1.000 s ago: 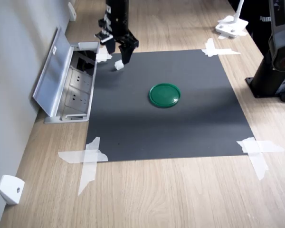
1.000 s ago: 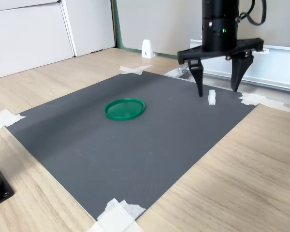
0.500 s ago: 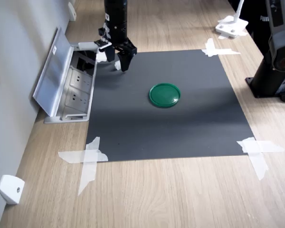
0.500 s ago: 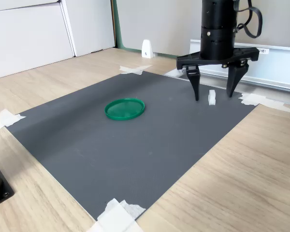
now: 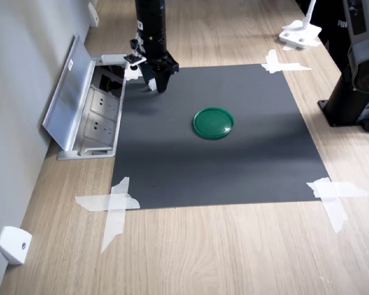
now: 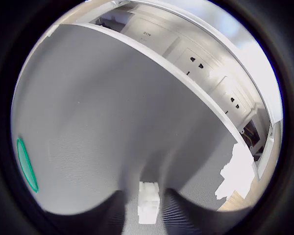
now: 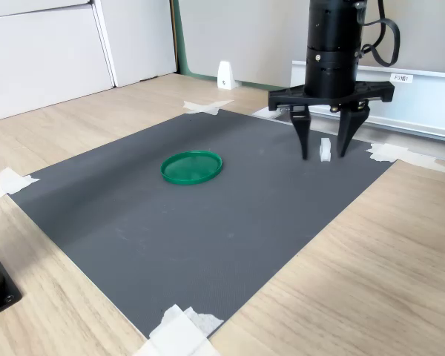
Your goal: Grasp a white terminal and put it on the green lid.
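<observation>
Second exterior view, left to right. Tape strips (image 7: 7,182) pin the near-left corner of the dark mat (image 7: 208,215) to the wooden table (image 7: 371,252). Green lid (image 7: 192,166) lies flat on the mat, left of centre, nothing on it. Well to its right, near the mat's far-right corner, the gripper (image 7: 323,152) points straight down, fingertips at or just above the mat. White terminal (image 7: 325,149) stands between the two fingers, seemingly nearer the one on the second exterior view's right. Jaws are apart: a gap shows on each side of the piece, so no clamp yet. Behind, a white floor socket box (image 7: 423,104) with its flap up.

Wrist view agrees: terminal (image 6: 148,201) sits between the two dark finger shapes, lid's edge (image 6: 26,164) far off at the rim of the picture. First exterior view: gripper (image 5: 154,86) partly hides the terminal; lid (image 5: 213,123) mid-mat.

Step in hand, as I judge it: closing on the terminal before carrying it to the lid.

Risks:
- Piece is off-centre between the fingers. The nearer finger may touch first and push or tip it, and a small light block could twist or pop out.
- Tips too low could drag on the mat; too high, and they pinch only the top, so it slips on lifting.
- Tape and the socket box lie close by; a knocked terminal could skid off the mat toward them.
- A weak corner grip may drop it on the way across.
</observation>
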Controlling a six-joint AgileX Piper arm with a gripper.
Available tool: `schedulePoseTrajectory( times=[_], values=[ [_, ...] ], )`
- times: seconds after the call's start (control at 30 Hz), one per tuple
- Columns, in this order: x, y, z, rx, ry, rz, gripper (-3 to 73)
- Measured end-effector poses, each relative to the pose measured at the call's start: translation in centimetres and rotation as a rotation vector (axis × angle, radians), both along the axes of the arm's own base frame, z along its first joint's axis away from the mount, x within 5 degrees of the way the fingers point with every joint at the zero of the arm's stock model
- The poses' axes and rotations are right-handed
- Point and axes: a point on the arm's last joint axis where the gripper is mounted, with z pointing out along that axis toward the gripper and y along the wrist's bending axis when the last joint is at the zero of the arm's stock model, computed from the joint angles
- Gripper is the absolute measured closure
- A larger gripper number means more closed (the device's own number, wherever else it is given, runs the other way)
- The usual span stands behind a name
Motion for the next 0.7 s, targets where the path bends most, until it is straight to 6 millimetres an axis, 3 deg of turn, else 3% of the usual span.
schedulePoseTrajectory(
  times=[0.07, 0.1, 0.3, 0.47, 0.63, 0.7],
  values=[
    [0.0, -0.1, 0.0, -0.006, 0.002, -0.010, 58.7],
    [0.0, -0.1, 0.0, -0.004, 0.001, -0.019, 61.0],
    [-0.2, 0.2, 1.1, -0.007, -0.022, -0.028, 61.0],
    [-1.3, 1.8, 6.7, -0.042, -0.138, 0.020, 61.0],
    [-3.0, 5.5, 13.6, -0.056, -0.264, 0.068, 61.0],
    [-4.1, 7.3, 15.4, -0.032, -0.276, 0.066, 61.0]
  ],
)
